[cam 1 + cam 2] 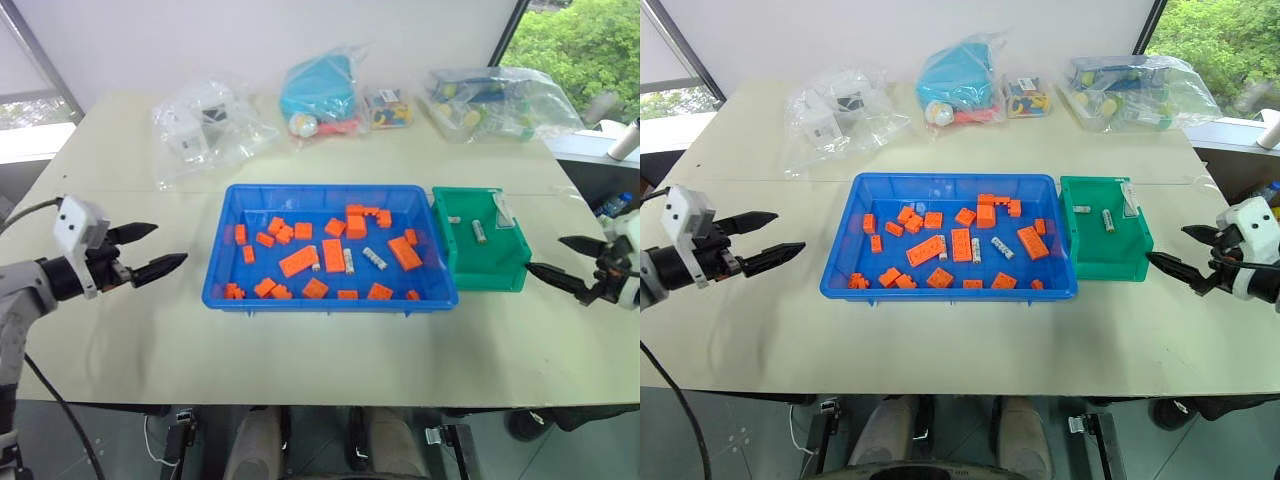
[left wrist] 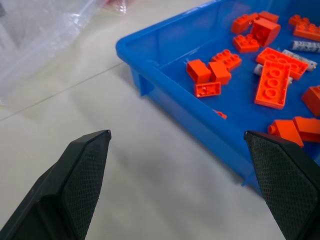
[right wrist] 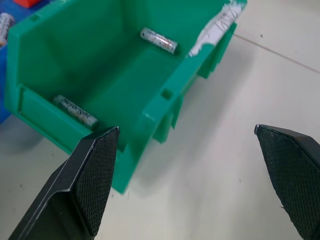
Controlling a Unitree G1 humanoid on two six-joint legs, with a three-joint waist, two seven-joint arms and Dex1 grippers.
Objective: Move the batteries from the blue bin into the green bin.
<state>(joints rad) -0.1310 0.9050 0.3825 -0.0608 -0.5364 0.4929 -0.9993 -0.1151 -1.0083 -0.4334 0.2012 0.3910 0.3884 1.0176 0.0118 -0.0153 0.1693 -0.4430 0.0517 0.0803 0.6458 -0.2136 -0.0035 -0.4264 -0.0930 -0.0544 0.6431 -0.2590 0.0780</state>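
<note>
Between transfers: two silver-grey cylindrical batteries (image 1: pixel 479 231) in deep green plastic bin (image 1: pixel 487 266), others (image 1: pixel 374 257) among orange bricks (image 1: pixel 298 262) in wide shallow blue plastic tray (image 1: pixel 330 296); left gripper (image 1: pixel 148 251) and right gripper (image 1: pixel 567 263) both spread, empty, flanking; next likely calls for right reach over tray onto a battery, clear of bricks.

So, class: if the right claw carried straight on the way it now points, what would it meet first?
Most likely the green bin: the open right claw aims at its outer side wall, and only bare table lies between them. Depth is hard to judge, so it might skim past the corner.
</note>
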